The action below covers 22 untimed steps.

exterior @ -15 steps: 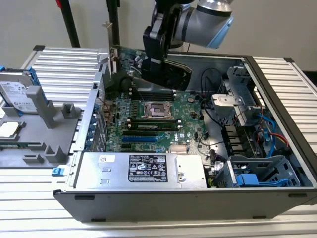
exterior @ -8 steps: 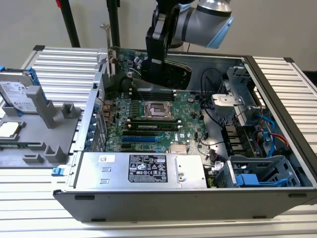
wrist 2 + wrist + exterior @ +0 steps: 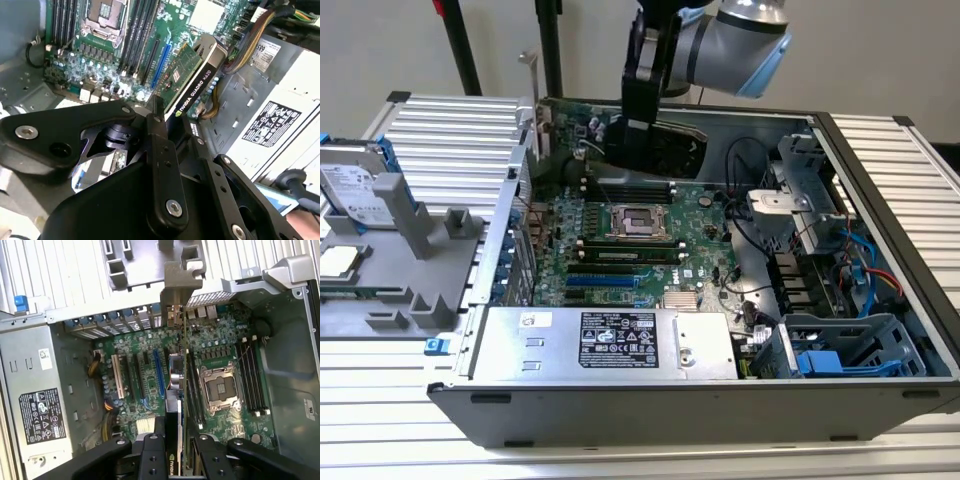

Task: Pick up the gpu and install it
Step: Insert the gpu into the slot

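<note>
1. My claw [image 3: 177, 452] is gripping the gpu [image 3: 183, 385], fingers closed on the card's edge.
2. I am holding the gpu on edge above the motherboard [image 3: 710, 230], over the open case [image 3: 620, 410].
3. Its bracket [image 3: 180, 285] is facing the case's slotted wall.

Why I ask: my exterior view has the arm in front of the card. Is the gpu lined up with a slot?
Observer: In the first wrist view the gpu shows edge-on between the long blue slot and the CPU socket, roughly parallel to both.
Operator: Is it gripped?
Observer: The gripper is shut on the gpu, clamping both faces.
Operator: And the bracket?
Observer: In that view its silver bracket overlaps the case's rear wall, beside the slot openings.
</note>
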### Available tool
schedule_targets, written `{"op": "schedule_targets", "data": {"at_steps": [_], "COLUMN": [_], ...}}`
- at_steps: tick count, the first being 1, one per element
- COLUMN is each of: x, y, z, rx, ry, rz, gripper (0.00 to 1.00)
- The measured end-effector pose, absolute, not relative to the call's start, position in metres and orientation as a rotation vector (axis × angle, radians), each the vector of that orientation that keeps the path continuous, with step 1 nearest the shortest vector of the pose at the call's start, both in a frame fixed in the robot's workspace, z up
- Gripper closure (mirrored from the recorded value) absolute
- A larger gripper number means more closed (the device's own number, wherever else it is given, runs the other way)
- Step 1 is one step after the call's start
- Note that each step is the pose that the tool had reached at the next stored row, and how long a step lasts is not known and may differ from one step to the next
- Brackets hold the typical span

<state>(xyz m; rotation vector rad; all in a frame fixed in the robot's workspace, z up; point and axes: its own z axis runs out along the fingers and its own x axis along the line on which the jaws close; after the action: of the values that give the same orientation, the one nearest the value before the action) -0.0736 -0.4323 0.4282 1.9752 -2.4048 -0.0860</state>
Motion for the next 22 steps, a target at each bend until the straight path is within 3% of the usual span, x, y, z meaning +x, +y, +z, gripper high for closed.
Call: {"op": "schedule_targets", "data": {"at_steps": [22], "x": [-0.0722], "y": [-0.4323], "z": [0.4283], "rx": [2.223], "ry": [-2.168], "rz": [-0.081], "gripper": [1.0]}}
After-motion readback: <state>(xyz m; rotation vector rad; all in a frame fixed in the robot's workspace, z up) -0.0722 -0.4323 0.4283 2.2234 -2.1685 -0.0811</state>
